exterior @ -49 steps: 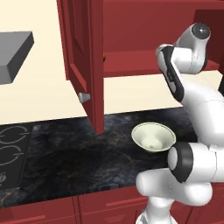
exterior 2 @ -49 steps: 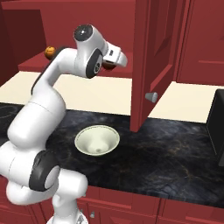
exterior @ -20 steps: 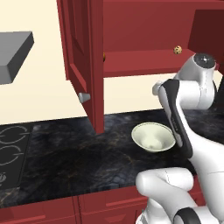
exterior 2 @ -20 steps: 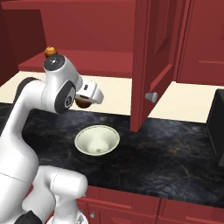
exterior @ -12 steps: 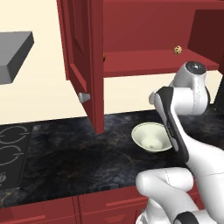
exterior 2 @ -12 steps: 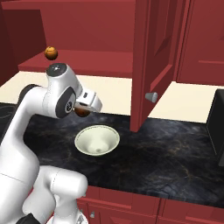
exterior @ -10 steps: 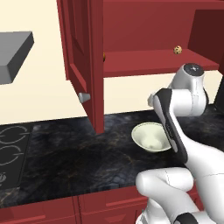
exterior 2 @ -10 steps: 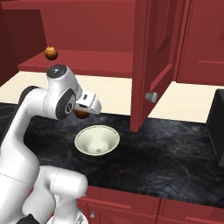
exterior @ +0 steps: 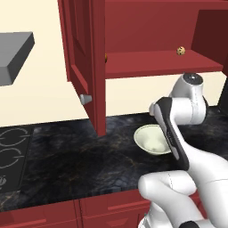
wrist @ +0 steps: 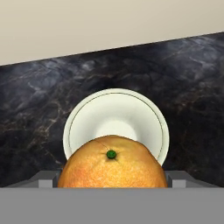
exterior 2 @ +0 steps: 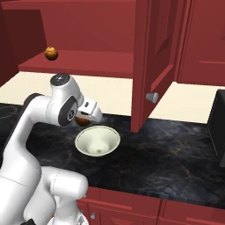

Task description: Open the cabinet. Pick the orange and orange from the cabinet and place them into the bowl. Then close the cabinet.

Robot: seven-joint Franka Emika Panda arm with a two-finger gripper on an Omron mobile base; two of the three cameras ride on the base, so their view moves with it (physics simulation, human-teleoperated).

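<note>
Pincer (exterior 2: 85, 118) first: it grips one orange (wrist: 112, 162) between widely spread jaws, and in the hand view the fruit sits just over the near rim of the bowl (wrist: 83, 118), with the bowl's hollow showing beyond it. From the right base view we judge the orange hangs above the bowl's back edge, not over its middle. To do this step well, we would carry the fruit a little further toward the centre of the bowl and lower it close to the hollow before we let go, so it drops short and does not bounce out onto the dark desk (exterior 2: 176, 154). The second orange (exterior 2: 51, 53) waits on the shelf of the cabinet (exterior 2: 149, 61), whose doors stand open. A speckled ball (exterior: 181, 50) lies on that shelf too; we leave it.
</note>
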